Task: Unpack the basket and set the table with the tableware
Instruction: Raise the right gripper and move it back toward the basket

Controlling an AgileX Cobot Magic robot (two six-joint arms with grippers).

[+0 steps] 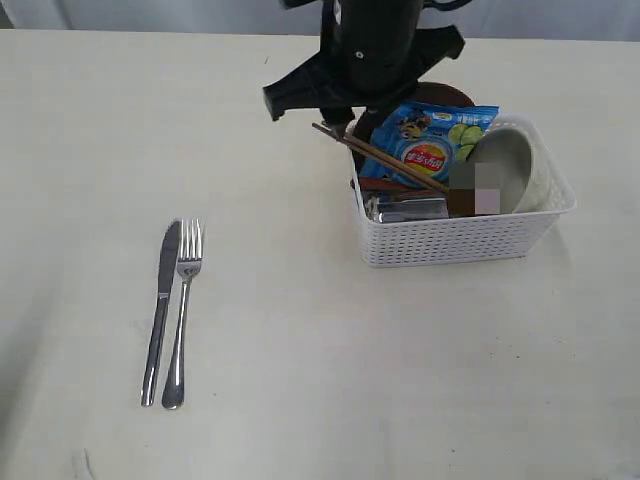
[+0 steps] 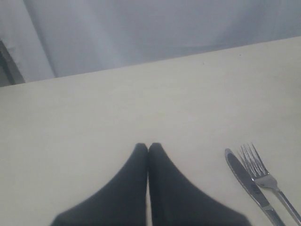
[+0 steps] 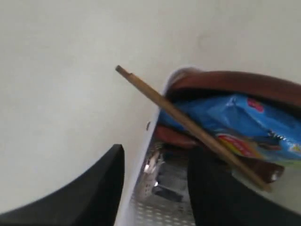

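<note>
Hanging down from the top centre of the exterior view, the right arm [image 1: 375, 45] is a black bulk poised over the upper left corner of the basket [image 1: 450, 240], which sits right of centre on the table [image 1: 300, 350]. The right wrist view shows the right gripper [image 3: 157, 150] with its 2 fingers [image 3: 110, 174] spread well apart and nothing between them but the basket's white wall. One finger hangs over bare tabletop outside the basket, the other over its contents. The chopsticks [image 1: 385, 160] lie slanted just beyond the fingertips, untouched, their upper ends poking out past the basket's left rim.

Inside the basket, a blue chip bag [image 1: 425, 140] leans against a round brown plate [image 1: 445, 95] at the back. A pale bowl [image 1: 515, 165] stands tilted on its side at the right, and a steel cup [image 1: 405, 208] lies low at the front left.

The left gripper [image 2: 148, 147] appears only in the left wrist view. Its 2 fingers are pressed together tip to tip, holding nothing, above bare table. The knife [image 1: 160, 310] and fork [image 1: 182, 310] lie side by side, nearly touching, at the lower left of the exterior view, well apart from the basket.
</note>
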